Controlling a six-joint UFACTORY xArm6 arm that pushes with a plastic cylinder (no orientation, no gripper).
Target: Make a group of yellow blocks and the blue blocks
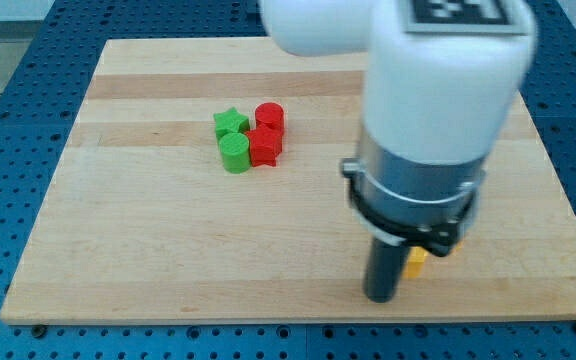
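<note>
My tip (381, 297) rests on the wooden board (168, 240) near the view's bottom right. A yellow block (416, 262) peeks out just right of the rod, touching or nearly touching it; its shape cannot be made out. More yellow shows under the arm's collar (438, 243). No blue block is visible; the white arm body (438, 100) hides a large part of the board's right side.
A tight cluster sits at the upper left centre: a green star block (230, 123), a green cylinder (234, 153), a red cylinder (270, 116) and a red star-like block (264, 146). The board's bottom edge (268, 318) runs just below my tip.
</note>
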